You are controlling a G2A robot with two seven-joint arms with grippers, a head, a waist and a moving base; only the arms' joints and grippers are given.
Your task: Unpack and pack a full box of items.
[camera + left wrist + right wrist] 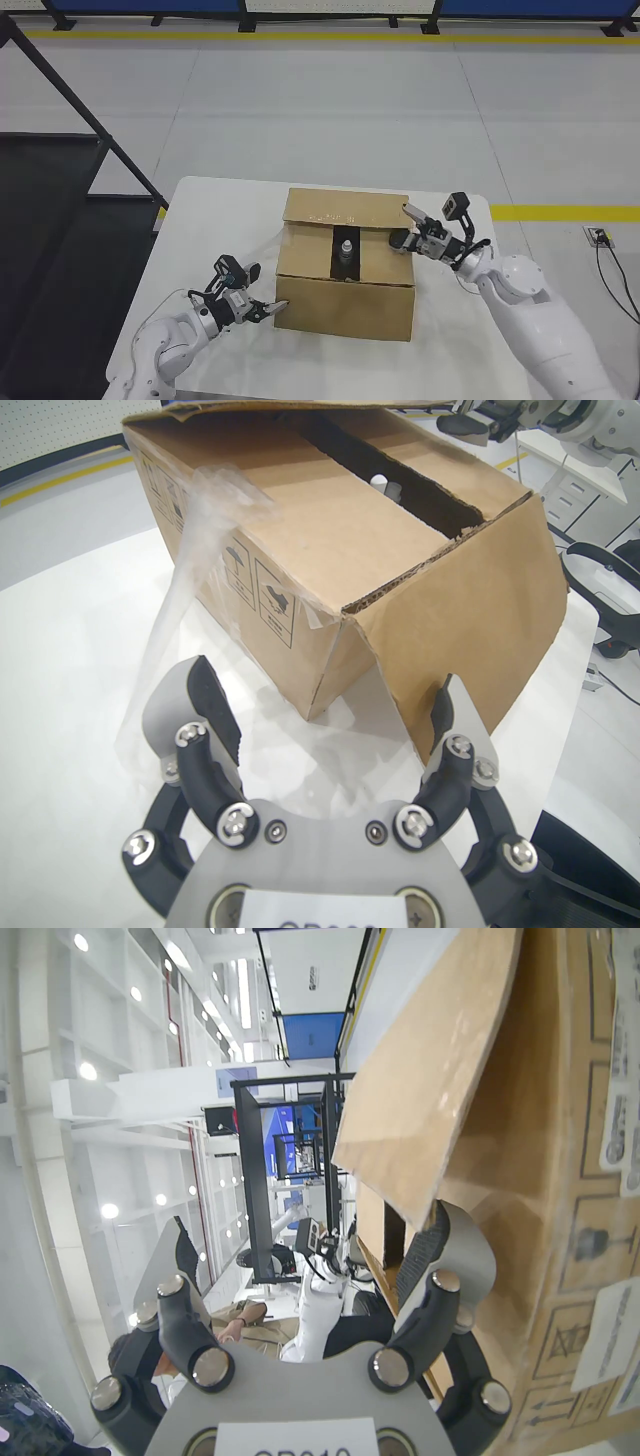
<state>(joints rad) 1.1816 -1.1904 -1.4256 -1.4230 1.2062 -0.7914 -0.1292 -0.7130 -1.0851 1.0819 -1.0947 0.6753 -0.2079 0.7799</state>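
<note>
- Cardboard box is sitting upright at the middle of the white table, its opening facing up.
- Its long axis is running parallel to the table's near edge. The dark gap between its top flaps is running crosswise, from the far edge toward the near edge.
- Through that gap the white cap of a bottle is showing, standing upright inside.
- At the box's near left corner the left gripper is hovering low, jaws spread wide and grasping nothing. One finger is lying just beside the edge of a hanging side flap.
- At the box's right end the right gripper is hovering, jaws parted and unclamped. One pad appears to be touching the corner of a raised flap.
- From the left end a strip of clear tape is hanging loose.
- Handling, as a judgement: the board is probably stiff and light, while a full box is likely heavy and awkward to lift. The flaps are the sensible hold, pinched at a free edge near a corner. Corrugated board is liable to tear or crease if pulled against remaining tape.
</note>
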